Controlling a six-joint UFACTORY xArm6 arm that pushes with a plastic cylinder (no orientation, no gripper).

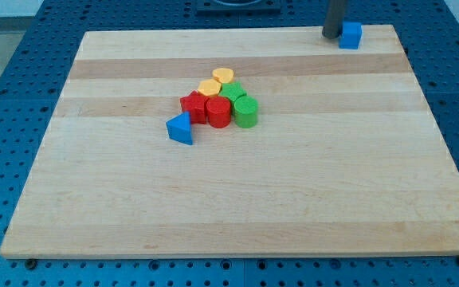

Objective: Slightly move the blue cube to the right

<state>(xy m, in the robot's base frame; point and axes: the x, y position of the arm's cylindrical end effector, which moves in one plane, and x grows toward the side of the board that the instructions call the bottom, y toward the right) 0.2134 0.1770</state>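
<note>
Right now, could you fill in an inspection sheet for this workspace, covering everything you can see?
Surface: wooden board on a blue perforated table.
Job's things: blue cube near the board's top edge, toward the view's right.
Clutter: huddle mid-board of blue triangular block, red blocks, green blocks, yellow blocks.
Hand: none; my tip sits against the cube's left side.
Cables: nothing seen.
Surroundings: dark fixture at the view's top.

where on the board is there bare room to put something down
The whole strip below the blue triangular block, down to the board's bottom edge, is bare, as are both sides of the central cluster. Crowded: the red, green and yellow blocks mid-board, and the top right corner, where my tip touches the blue cube.
</note>
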